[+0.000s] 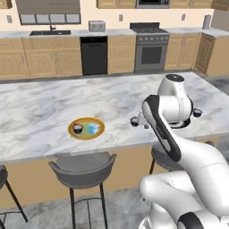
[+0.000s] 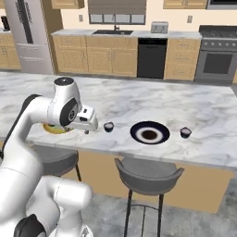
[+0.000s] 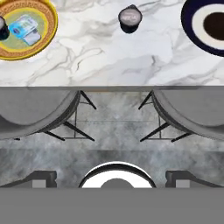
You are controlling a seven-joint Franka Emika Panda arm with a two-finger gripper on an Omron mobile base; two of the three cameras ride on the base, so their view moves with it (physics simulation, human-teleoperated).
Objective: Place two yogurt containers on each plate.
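Marble counter (image 1: 44, 112): pale, grey-veined island top carrying all the items listed; three grey stools (image 1: 82, 169) stand along its near edge.
Yellow-rimmed plate (image 1: 86, 128): greenish centre, near the front edge of the counter; at 11 o'clock in the hand view (image 3: 30, 26); in the right base view (image 2: 54, 129) it is partly hidden behind the arm.
Dark cup (image 1: 78, 129): round, pale top, on the yellow-rimmed plate, at 9 o'clock from the tub beside it; cut by the left edge of the hand view (image 3: 2, 28).
Light blue tub (image 1: 92, 129): boxy, on the same plate, just beside the dark cup; lies near the plate's middle in the hand view (image 3: 25, 29).
Navy plate (image 2: 149, 133): dark rim, pale ring, brown centre, nothing on it; at 1 o'clock in the hand view (image 3: 205, 25).
Pale-topped dark cup, first (image 2: 109, 126): on bare marble between the two plates, at 9 o'clock from the navy plate; at 12 o'clock in the hand view (image 3: 130, 18); seen beside the arm in the left base view (image 1: 134, 121).
Pale-topped dark cup, second (image 2: 185, 132): on bare marble at 3 o'clock from the navy plate, apart from it.
Gripper (image 2: 87, 131): held above the counter's near edge, close to the first pale-topped dark cup and holding nothing; finger spacing cannot be told from these views.
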